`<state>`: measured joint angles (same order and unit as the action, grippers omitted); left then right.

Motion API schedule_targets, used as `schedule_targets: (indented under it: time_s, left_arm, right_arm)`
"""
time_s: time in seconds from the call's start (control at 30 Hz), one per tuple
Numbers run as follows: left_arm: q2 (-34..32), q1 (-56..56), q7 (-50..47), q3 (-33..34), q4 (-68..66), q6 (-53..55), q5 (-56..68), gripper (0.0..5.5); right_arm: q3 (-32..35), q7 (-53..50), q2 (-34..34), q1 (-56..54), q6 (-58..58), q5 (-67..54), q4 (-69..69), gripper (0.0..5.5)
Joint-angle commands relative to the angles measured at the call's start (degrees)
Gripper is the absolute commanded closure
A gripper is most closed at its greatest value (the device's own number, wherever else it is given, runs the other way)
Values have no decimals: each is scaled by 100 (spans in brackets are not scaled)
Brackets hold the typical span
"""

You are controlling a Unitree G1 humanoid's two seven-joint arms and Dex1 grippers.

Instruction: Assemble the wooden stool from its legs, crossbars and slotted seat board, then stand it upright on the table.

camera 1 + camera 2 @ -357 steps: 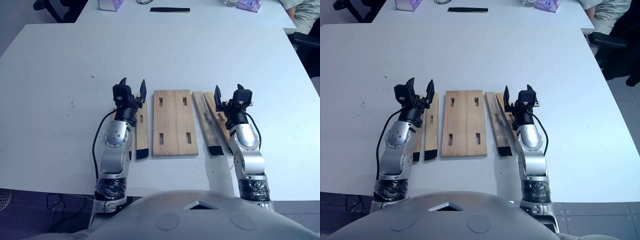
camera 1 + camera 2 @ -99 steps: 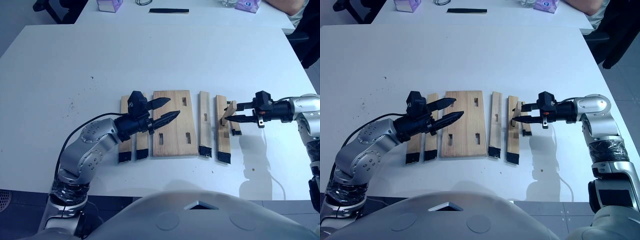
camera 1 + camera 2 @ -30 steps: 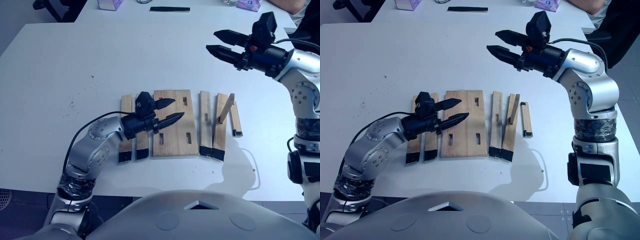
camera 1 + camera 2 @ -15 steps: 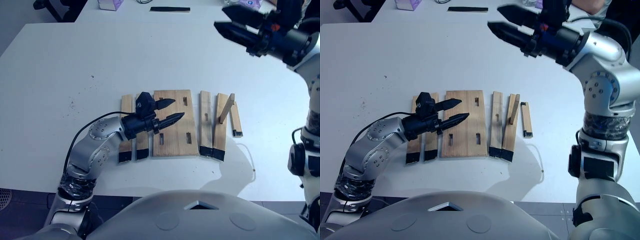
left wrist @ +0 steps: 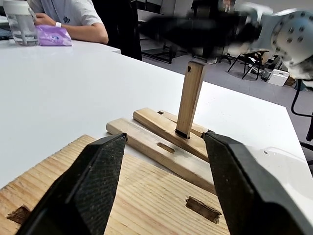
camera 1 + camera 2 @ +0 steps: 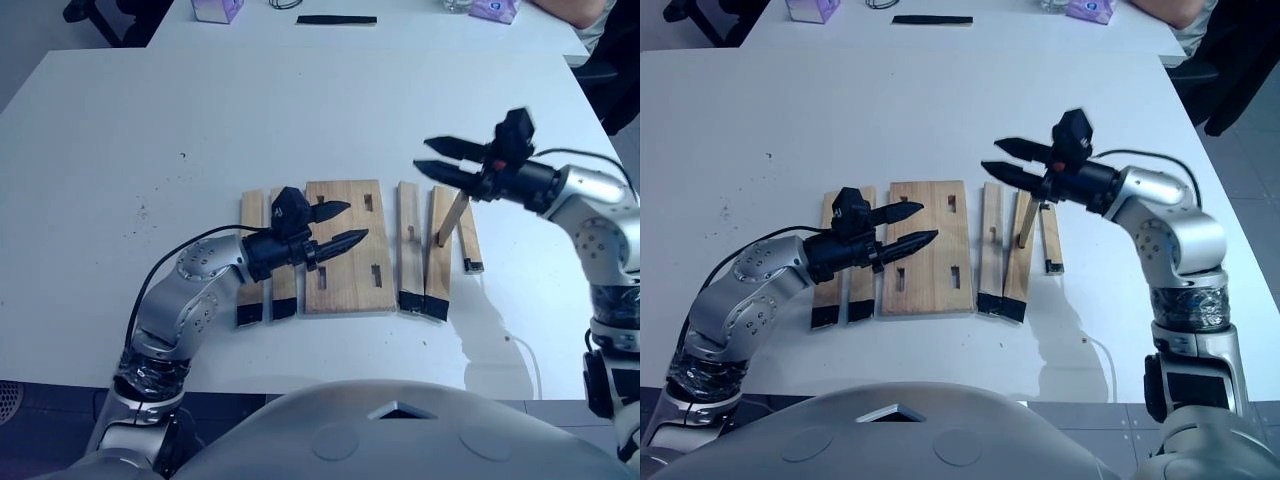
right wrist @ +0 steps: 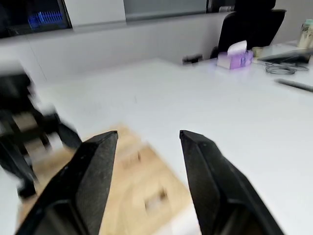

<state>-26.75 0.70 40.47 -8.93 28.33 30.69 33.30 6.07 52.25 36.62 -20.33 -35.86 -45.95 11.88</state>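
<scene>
The slotted seat board (image 6: 346,262) lies flat at mid-table. Two legs (image 6: 253,262) lie along its left side and two more legs (image 6: 408,245) along its right. From the outer right leg (image 6: 438,275) a short crossbar (image 6: 452,215) stands up, slightly tilted. Another crossbar (image 6: 470,240) lies flat just beyond it. My left gripper (image 6: 338,224) hovers open over the board's left half, with nothing between its fingers (image 5: 105,166). My right gripper (image 6: 433,157) is open and empty, just above the top of the standing crossbar (image 5: 190,98).
A second table behind carries a black strip (image 6: 336,19), a tissue box (image 6: 220,9) and a purple pack (image 6: 497,10). The cable (image 6: 520,345) of my right arm casts a thin shadow near the front edge. Open white tabletop (image 6: 250,110) stretches beyond the parts.
My right arm came down from high over the far side to just above the standing crossbar, which it let go of earlier. The left arm has stayed put.
</scene>
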Motion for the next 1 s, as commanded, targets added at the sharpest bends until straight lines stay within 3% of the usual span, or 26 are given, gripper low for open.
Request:
schedule_targets:
  time_s: [0.03, 0.13, 0.23, 0.33, 0.47, 0.77, 1.0]
  left_arm:
    - [52, 71, -97, -36, 42, -21, -93, 257]
    - [65, 90, -117, -35, 43, -47, -109, 257]
    - [74, 100, -106, -30, 34, -67, -141, 257]
    - [64, 128, -91, -31, 38, -77, -158, 257]
    - [89, 163, -99, -86, 37, -89, -201, 257]
    - [136, 295, -138, -111, 96, -131, -275, 257]
    - [196, 476, -243, -164, 177, -208, -367, 257]
  right_arm:
    - [679, -4, 199, -306, -950, -1827, 878, 317]
    - [418, 463, 565, 510, -1199, -1968, 1678, 317]
    - [-637, 1214, 1205, 1862, -94, -67, 1873, 317]
    - [-1335, 1443, 1435, 2445, 1145, 1484, 1063, 317]
    - [-1947, 1446, 1243, 2428, 2363, 2752, -186, 317]
    - [-1780, 1919, 1439, 2051, 3353, 3179, -1423, 317]
    - [-1361, 2050, 1592, 1969, 3435, 2948, -1002, 317]
